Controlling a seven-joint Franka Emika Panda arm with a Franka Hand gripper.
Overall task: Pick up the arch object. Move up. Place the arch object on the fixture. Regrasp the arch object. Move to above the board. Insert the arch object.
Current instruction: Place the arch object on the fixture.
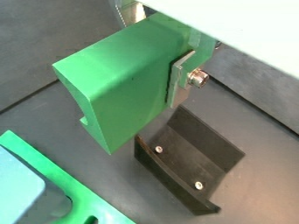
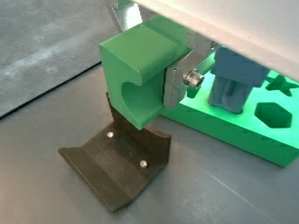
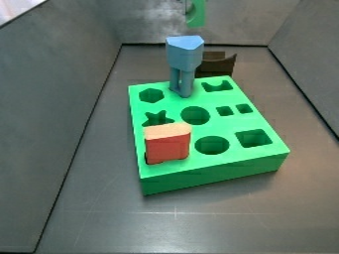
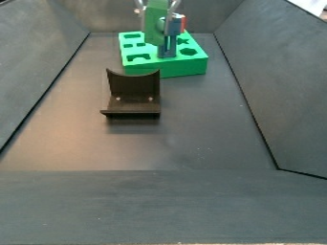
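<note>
1. Arch object [image 1: 122, 83]: we find this green block clamped between the gripper's [image 2: 163, 74] silver fingers [image 1: 184, 77], held in the air above the fixture [image 1: 193, 166], not touching it.
2. Fixture: dark bracket on the floor, just beside the board [image 4: 188, 63].
3. Board: bright green; we note a blue peg [image 3: 183, 64] upright and a red-brown cube [image 3: 167, 144] on it.
</note>
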